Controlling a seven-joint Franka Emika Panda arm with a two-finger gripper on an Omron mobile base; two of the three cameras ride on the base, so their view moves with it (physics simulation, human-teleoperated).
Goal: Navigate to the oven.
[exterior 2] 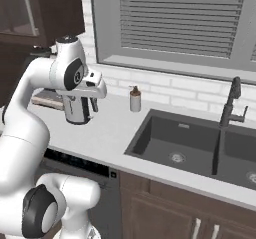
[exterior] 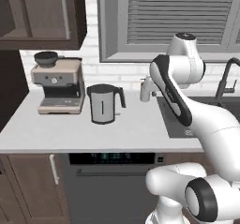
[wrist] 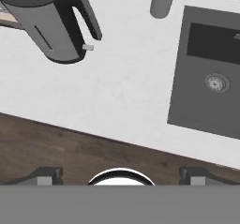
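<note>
Soft, even light is filling the kitchen — nothing is glaring. The white counter (exterior: pixel 126 124) is looking bright, while the sink (exterior 2: pixel 175 143) and the cabinets (exterior: pixel 37 17) are staying dark. The kettle (wrist: pixel 51 26) is casting only a faint shadow. Everything is looking a little blurry and grainy — edges are not bending.

Partly hidden behind the white arm (exterior 2: pixel 35 113): kettle (exterior 2: pixel 77 108), with the coffee machine (exterior 2: pixel 47 99) beside it nearly all covered. Cut off at the right edge, beyond the faucet (exterior 2: pixel 230 105): second sink basin (exterior 2: pixel 240 158). Standing to the right of the kettle (wrist: pixel 54 24): soap bottle (wrist: pixel 162 0). Too small to read, below the kettle (exterior: pixel 105 103): dishwasher display (exterior: pixel 112 158).
</note>
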